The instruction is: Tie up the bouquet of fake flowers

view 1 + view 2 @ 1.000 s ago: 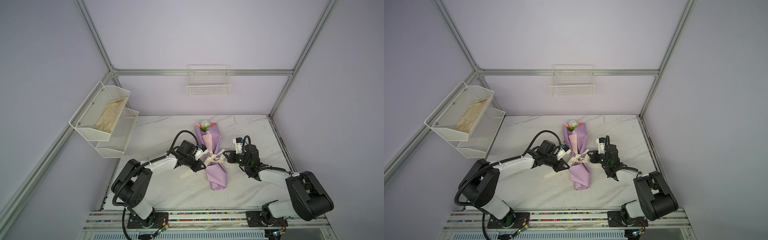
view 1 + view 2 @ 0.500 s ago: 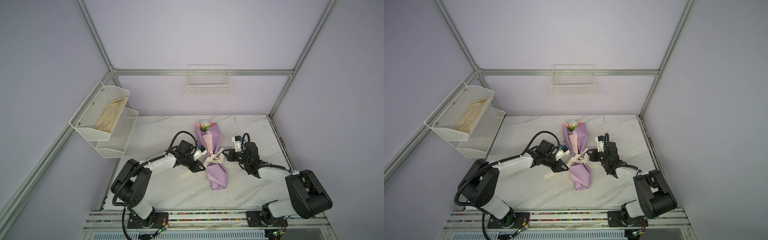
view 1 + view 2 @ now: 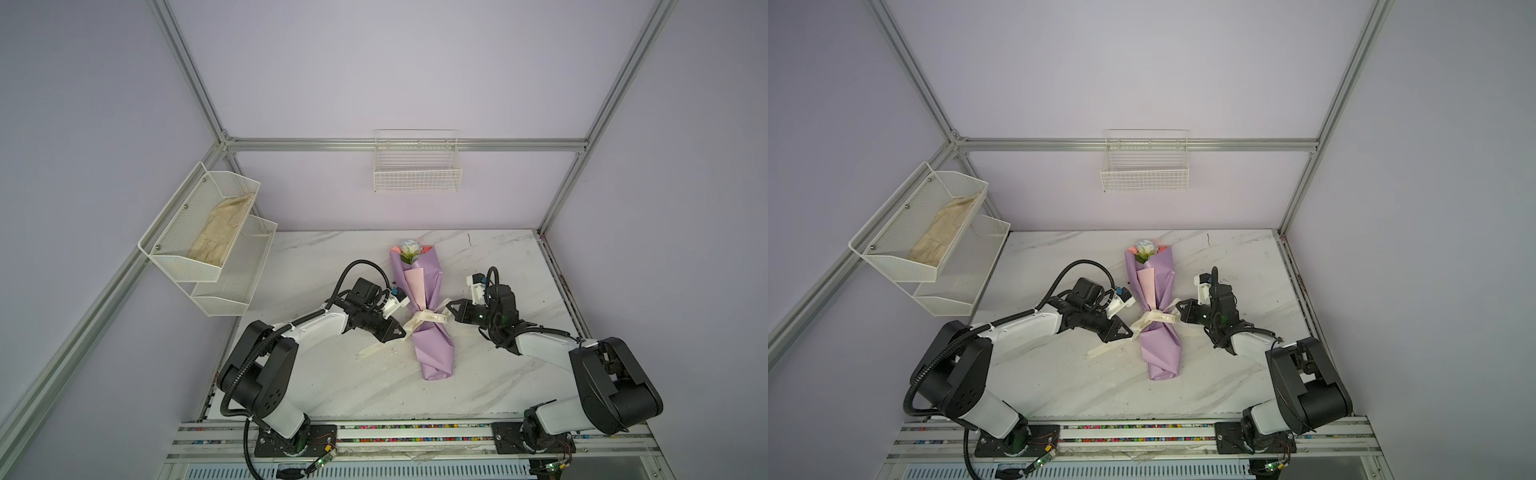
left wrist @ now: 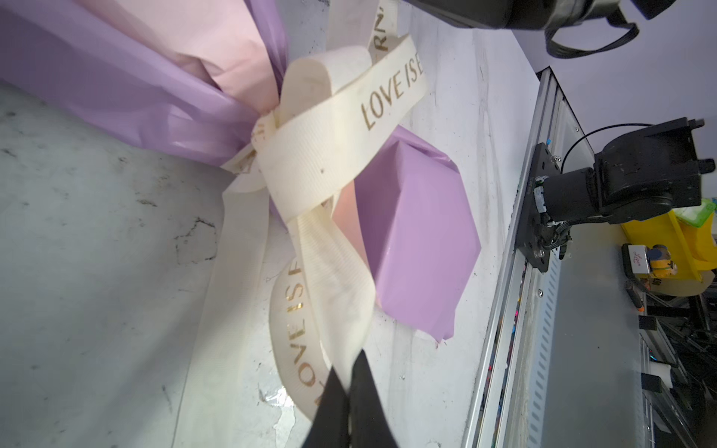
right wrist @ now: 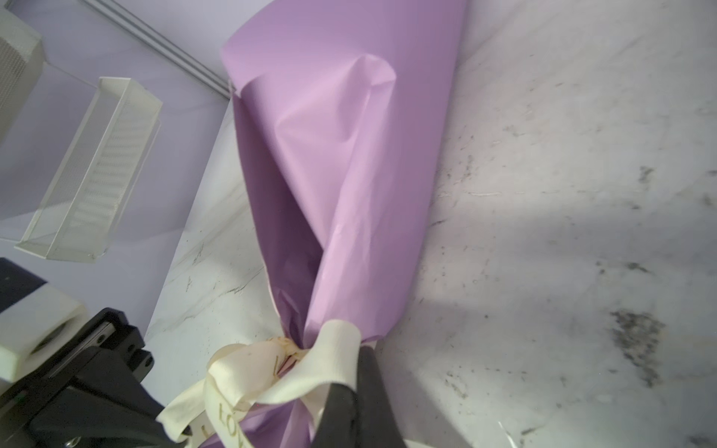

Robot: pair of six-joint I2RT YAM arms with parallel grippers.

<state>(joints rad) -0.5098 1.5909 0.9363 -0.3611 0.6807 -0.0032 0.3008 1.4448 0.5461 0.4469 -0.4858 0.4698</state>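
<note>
In both top views a two-tier mesh shelf hangs at the left of the frame, and its upper tier holds a crumpled beige cloth. A white wire basket is fixed to the back wall at upper centre. The marble table fills the lower middle, closed in by lilac walls and an aluminium frame. The bouquet lies flat at the centre of the table with its flowers toward the back wall. Its lilac wrap is cinched at the waist by a cream ribbon. The left gripper meets the ribbon from the left and the right gripper from the right. A loose ribbon end trails on the marble to the lower left of the knot. The left wrist view shows the black fingertips of the left gripper clamped together on a strand of ribbon printed "LOVE IS" in gold. The knot sits against the pinched wrap, with pink paper showing inside the lilac. Beyond the table's edge sits a yellow bin with something green in it, too blurred to name. In the right wrist view the right gripper is pinched on a ribbon loop just beside the knot. The wrap rises away over the stained marble, and the mesh shelf is seen on the wall behind.
</note>
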